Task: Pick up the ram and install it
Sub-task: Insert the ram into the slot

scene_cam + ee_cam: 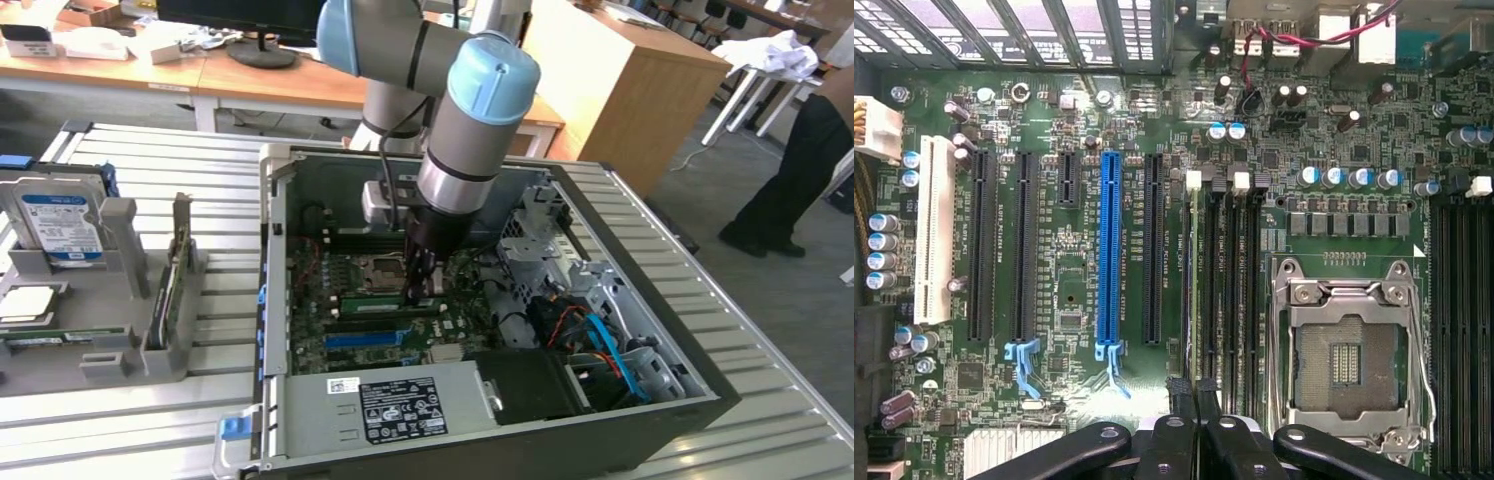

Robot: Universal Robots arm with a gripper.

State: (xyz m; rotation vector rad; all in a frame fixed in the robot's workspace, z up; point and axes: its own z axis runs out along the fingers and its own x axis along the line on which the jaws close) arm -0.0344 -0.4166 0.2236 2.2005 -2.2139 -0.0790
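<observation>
My gripper [424, 288] reaches down into the open computer case [274, 300], over the motherboard's memory slots. In the wrist view the two black fingertips [1176, 400] stand close together, and the gripper [1192, 400] is shut on the ram [1194, 290]. The ram shows edge-on as a thin greenish strip. It runs along the memory slot nearest the long blue slot [1110, 250], with a white latch at its far end. From the exterior view the ram [380, 297] is a narrow green stick lying level beside the fingers. I cannot tell how deep it sits in the slot.
An empty CPU socket [1349, 350] lies beside the memory slots. A power supply [387, 405] fills the case's near end, with cables on the exterior view's right. A grey holder on the exterior view's left carries a hard drive [56, 225]. A person [801, 170] stands far right.
</observation>
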